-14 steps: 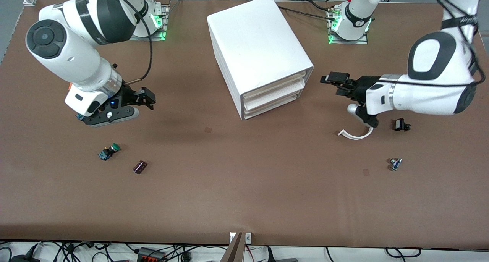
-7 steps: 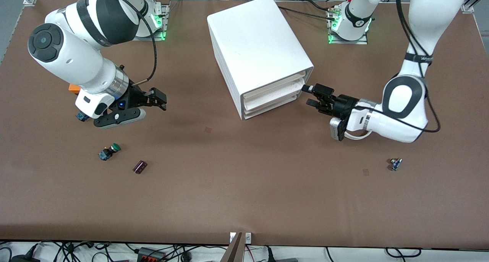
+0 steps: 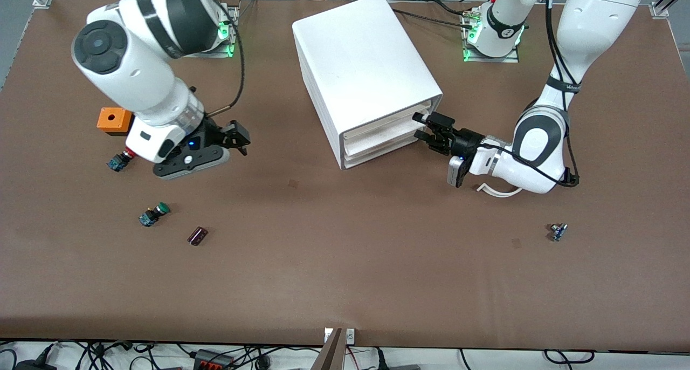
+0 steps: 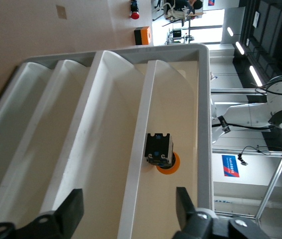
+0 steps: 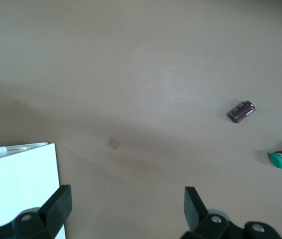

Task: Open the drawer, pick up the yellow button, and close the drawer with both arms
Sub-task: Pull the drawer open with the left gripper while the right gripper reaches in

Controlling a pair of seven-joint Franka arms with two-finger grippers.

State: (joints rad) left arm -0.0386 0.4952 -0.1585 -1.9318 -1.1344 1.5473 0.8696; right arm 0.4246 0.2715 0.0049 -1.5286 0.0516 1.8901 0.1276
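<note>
left arm reaches low and near-horizontal from its base, elbow bent, left gripper (image 3: 426,128) pointing sideways, fingers (image 4: 71,214) spread apart; right arm bent down from its base, right gripper (image 3: 237,138) hovering above table, jaws wide, nothing between them

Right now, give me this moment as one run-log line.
left gripper: open, at cabinet front by top drawer | button: inside drawer | right gripper: open, moving over table | drawers: all in
</note>
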